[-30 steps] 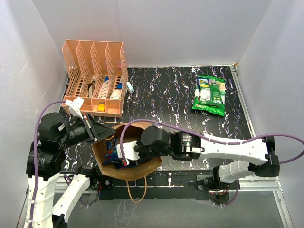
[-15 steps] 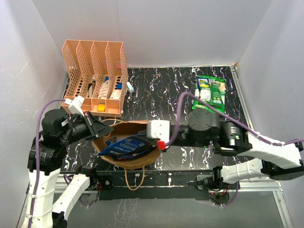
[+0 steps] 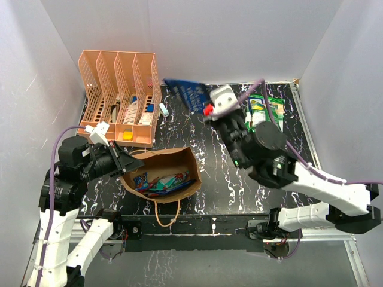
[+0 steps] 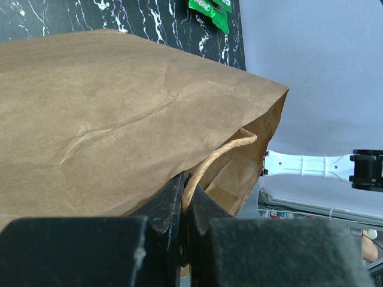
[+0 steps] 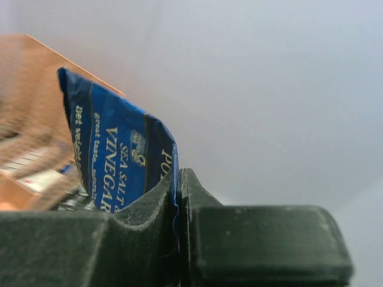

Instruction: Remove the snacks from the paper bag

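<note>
The brown paper bag [image 3: 179, 160] lies open near the table's front left, with teal, red and blue snack packets [image 3: 160, 182] inside. My left gripper [image 3: 125, 162] is shut on the bag's left rim and handle [image 4: 224, 154]. My right gripper [image 3: 209, 106] is raised high over the table's back middle, shut on the edge of a dark blue snack packet [image 3: 187, 92] with "SEA SALT VINEGAR" lettering [image 5: 114, 152]. A large green snack bag [image 3: 263, 119] lies flat at the back right of the table.
An orange perforated file organizer [image 3: 119, 95] with stationery stands at the back left. A small white item [image 3: 163, 109] lies beside it. White walls enclose the black marbled table [image 3: 203, 149]. A loose bag handle [image 3: 167, 216] hangs over the front edge.
My right gripper has lifted the dark blue packet out of the paper bag and swung it up toward the back middle. The left gripper has kept hold of the bag.
</note>
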Motion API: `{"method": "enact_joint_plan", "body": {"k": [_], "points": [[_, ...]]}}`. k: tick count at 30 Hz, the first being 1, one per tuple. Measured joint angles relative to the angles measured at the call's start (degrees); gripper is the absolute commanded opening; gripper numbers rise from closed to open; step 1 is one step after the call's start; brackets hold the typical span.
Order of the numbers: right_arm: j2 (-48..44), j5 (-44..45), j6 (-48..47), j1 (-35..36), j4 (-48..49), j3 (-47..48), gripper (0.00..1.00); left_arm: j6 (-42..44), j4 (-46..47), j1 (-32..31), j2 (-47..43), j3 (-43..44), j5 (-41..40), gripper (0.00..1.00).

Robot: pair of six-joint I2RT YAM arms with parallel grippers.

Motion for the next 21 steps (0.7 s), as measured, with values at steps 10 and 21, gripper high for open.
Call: {"method": "enact_joint_plan", "body": {"k": [10,21], "points": [[2.54,-3.5,15.58,-26.34,-5.53,-12.81,0.07,0.85,-0.07,0.0,3.04,0.0,0.0,0.0],[8.37,-17.18,40.61,-46.51,-11.89,-18.25,0.07,0.46,0.66,0.0,2.99,-1.2,0.02,0.0]]}}
